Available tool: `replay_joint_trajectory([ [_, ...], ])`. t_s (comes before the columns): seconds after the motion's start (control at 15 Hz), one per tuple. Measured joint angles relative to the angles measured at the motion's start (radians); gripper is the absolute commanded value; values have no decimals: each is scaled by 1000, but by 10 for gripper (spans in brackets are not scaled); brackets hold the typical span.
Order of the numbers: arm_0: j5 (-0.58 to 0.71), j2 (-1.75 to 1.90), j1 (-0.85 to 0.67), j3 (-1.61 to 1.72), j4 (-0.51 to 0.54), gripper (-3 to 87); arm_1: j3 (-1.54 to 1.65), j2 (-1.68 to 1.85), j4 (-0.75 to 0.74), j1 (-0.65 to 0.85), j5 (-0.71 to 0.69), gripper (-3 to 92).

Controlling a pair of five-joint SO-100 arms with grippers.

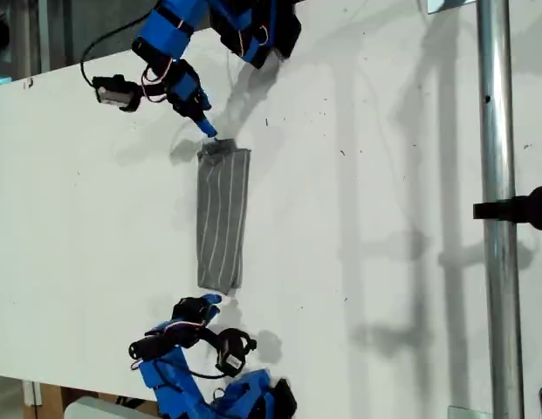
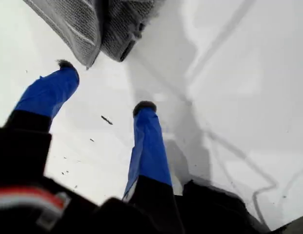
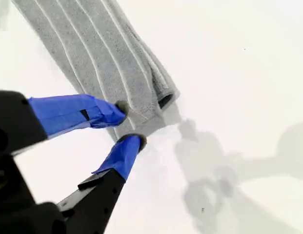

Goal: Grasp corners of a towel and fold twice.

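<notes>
The grey pinstriped towel (image 1: 222, 218) lies as a narrow folded strip on the white table (image 1: 384, 218), an arm at each short end, probably ready for end corners. My first gripper (image 2: 105, 85) is spread wide and empty, just short of the towel. My second gripper (image 3: 130, 125) is nearly closed at a corner; whether it pinches cloth is unclear. Only the wrist views show the layered folds.

Folded towel (image 1: 222, 218) lying as a narrow strip on the table (image 1: 384, 175), one end just ahead of my first gripper's (image 2: 105, 85) spread fingertips, not touching, other end sitting between my second gripper's (image 3: 129, 124) fingertips.
</notes>
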Motion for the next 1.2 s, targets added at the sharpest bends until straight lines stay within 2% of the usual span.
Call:
replay_joint_trajectory([
  [0.13,-95,273,91,272,-103,26,78,225,0,-120,144,235],
  [0.2,-127,454,163,446,-196,-26,129,321,0,-218,229,218],
  [0.27,-158,678,238,643,-287,-26,210,442,0,-322,321,208],
  [0.47,-255,1497,350,1101,-298,-26,433,871,74,-575,545,208],
  [0.53,-275,1601,385,1157,-304,-26,465,882,84,-641,595,207],
  [0.73,-321,1654,440,1365,-339,-26,604,911,87,-739,723,219],
  [0.93,-354,1661,428,1397,-334,-26,611,911,87,-723,724,232],
  [1.0,-354,1661,431,1401,-334,-26,611,911,87,-707,724,166],
  [1.2,-360,1661,422,1407,-334,-26,609,914,87,-686,706,198],
])
